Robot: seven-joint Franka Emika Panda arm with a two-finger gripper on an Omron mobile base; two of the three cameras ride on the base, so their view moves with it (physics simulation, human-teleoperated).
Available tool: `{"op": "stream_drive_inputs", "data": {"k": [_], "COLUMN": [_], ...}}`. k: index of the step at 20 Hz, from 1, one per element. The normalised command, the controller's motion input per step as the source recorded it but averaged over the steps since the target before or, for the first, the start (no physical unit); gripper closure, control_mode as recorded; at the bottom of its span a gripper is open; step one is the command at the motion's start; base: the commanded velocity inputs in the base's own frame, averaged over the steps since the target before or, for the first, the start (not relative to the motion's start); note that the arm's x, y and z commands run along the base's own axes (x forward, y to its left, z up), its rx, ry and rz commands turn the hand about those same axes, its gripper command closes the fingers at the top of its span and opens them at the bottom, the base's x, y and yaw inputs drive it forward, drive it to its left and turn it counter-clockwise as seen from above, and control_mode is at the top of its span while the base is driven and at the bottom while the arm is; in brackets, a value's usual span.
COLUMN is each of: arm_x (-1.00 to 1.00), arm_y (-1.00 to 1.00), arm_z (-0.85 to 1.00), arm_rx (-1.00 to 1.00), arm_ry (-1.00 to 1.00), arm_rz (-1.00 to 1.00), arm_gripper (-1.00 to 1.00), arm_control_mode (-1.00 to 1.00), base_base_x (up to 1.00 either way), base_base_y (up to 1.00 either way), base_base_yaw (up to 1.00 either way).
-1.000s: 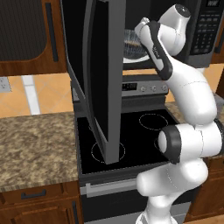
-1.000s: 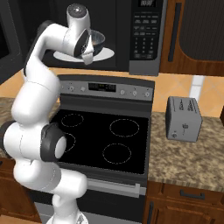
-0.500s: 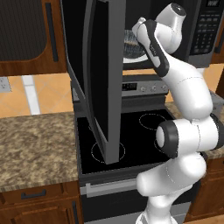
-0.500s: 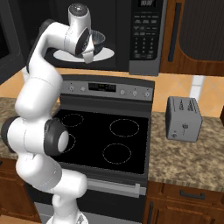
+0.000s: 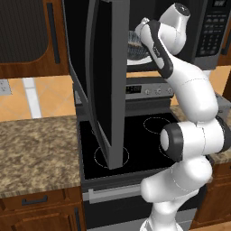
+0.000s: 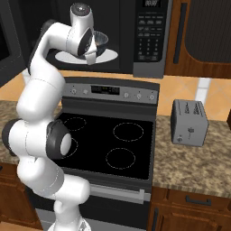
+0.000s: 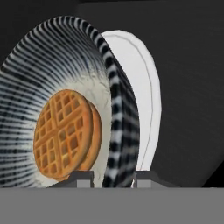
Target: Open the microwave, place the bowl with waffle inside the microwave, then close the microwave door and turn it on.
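Open around the rim of the bowl (image 7: pixel 65 74), the gripper (image 7: pixel 113 177) has released it inside the microwave (image 6: pixel 149 58) on the white turntable (image 7: pixel 142 100), the waffle (image 7: pixel 65 135) in its bottom; the microwave door (image 5: pixel 101 85) stands open.

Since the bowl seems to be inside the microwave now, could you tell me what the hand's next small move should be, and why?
Probably draw the open hand back from the bowl. The hand is open around its rim, the waffle is inside, and the bowl sits on the turntable within the microwave. The door stands open.
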Motion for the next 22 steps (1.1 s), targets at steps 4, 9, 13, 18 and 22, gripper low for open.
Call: {"op": "stream_drive_inputs", "data": {"k": [4, 9, 13, 18, 22], "arm_x": [0.0, 0.0, -0.05, -0.18, -0.39], "arm_y": [0.0, 0.0, -0.02, -0.03, 0.0], "arm_z": [0.0, 0.0, 0.0, 0.0, 0.03], "arm_rx": [0.0, 0.0, 0.0, 0.07, 0.07], "arm_ry": [0.0, 0.0, -0.04, -0.25, -0.27], "arm_rz": [0.0, 0.0, 0.0, 0.0, 0.0], "arm_gripper": [-1.0, -1.0, -1.0, -1.0, -1.0], "arm_control_mode": [-1.0, -1.0, -1.0, -1.0, -1.0], "base_base_x": [0.0, 0.0, 0.0, 0.0, 0.0], "base_base_y": [0.0, 0.0, 0.0, 0.0, 0.0], "base_base_yaw": [0.0, 0.0, 0.0, 0.0, 0.0]}}
